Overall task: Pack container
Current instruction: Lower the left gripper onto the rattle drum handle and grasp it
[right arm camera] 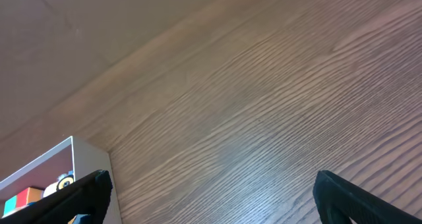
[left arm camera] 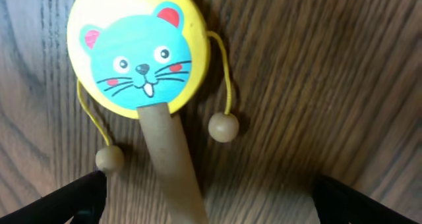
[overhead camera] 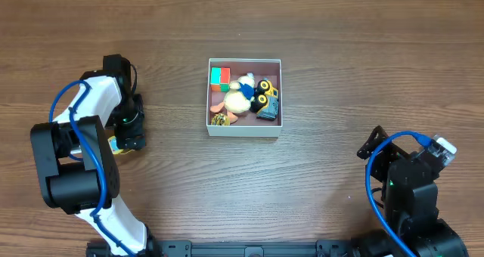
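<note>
The container (overhead camera: pixel 243 133) is a square white-walled box at the table's middle, holding several small toys, among them a red and green block (overhead camera: pixel 220 77) and a yellow and black vehicle (overhead camera: pixel 265 94). My left gripper (overhead camera: pixel 131 134) is far left of it, low over a rattle drum (overhead camera: pixel 114 145). In the left wrist view the rattle drum (left arm camera: pixel 138 59) has a yellow disc with a blue cat face, two beads on strings and a wooden handle. The handle lies between my open left fingers (left arm camera: pixel 210 184), untouched. My right gripper (overhead camera: pixel 373 142) is open and empty (right arm camera: pixel 211 181).
The container's near corner (right arm camera: pixel 78 159) shows at the lower left of the right wrist view, with toys inside. Bare wooden table lies between the container and each arm. The arm bases stand at the front edge.
</note>
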{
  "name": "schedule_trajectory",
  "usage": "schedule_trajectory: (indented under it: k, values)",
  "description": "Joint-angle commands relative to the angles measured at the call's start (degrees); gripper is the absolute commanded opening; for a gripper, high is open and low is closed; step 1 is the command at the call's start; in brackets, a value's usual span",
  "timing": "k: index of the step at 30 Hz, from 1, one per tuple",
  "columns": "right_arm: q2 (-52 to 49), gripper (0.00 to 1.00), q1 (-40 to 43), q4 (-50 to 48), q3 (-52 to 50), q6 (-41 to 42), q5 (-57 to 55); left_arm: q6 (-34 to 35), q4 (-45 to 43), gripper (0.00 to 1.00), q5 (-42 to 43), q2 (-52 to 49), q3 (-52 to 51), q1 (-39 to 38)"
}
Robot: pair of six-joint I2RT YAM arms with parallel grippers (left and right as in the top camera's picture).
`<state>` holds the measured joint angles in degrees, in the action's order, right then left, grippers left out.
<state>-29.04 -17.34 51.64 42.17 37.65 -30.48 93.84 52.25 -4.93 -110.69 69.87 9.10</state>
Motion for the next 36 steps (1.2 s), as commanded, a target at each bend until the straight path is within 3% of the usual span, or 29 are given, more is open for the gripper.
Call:
schedule_trajectory:
  k: [1,8,21,36]
  values:
    - [0.4,1.0,-0.1,-0.3,0.2,-0.1,-0.9,-1.4,-1.3,1.0,0.5,-0.6,-1.2,-0.7]
    - [0.4,1.0,-0.1,-0.3,0.2,-0.1,-0.9,-2.6,-2.4,0.99,0.5,-0.6,-1.4,-2.5]
    - [0.4,1.0,-0.1,-0.3,0.2,-0.1,-0.9,0.0,-4.9,0.79,-0.1,-0.6,-7.4,-2.9]
    - [0.4,1.0,-0.1,-0.3,0.2,-0.1,-0.9,1.5,-4.1,0.81,-3.0,-0.6,-7.5,0.1]
